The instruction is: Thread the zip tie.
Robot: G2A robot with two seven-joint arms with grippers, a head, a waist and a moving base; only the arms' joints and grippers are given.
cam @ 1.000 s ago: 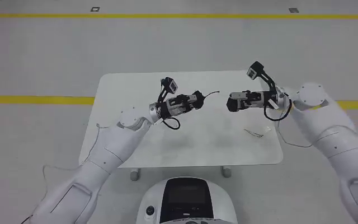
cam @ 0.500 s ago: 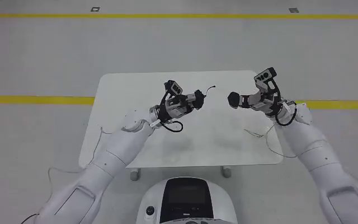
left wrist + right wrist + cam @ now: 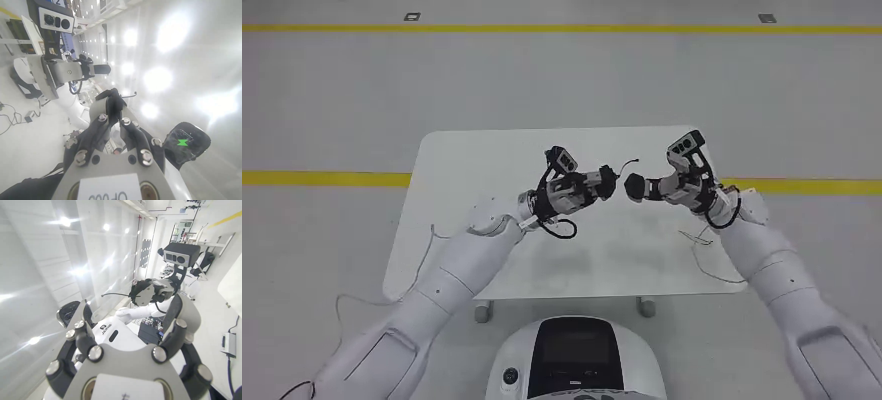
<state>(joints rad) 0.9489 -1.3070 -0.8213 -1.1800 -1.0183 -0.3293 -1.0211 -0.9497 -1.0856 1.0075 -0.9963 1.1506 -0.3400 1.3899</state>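
Left pincer (image 3: 608,183) is clamped on the zip tie (image 3: 115,294), held above the surface's (image 3: 462,200) middle, free end pointing right. Right pincer (image 3: 635,187), fingers apart, hangs just right, facing it.

Left arm (image 3: 457,265) and right arm (image 3: 777,270): smooth white shells, rounded joints. Wrists are black, each with a looped black cable (image 3: 560,228) and a black box camera (image 3: 560,158) on a bracket. Left pincer (image 3: 608,182) and right pincer (image 3: 634,186): grey metal plates, black linkages, silver screws (image 3: 125,121). White label (image 3: 107,185) on the pincer base.
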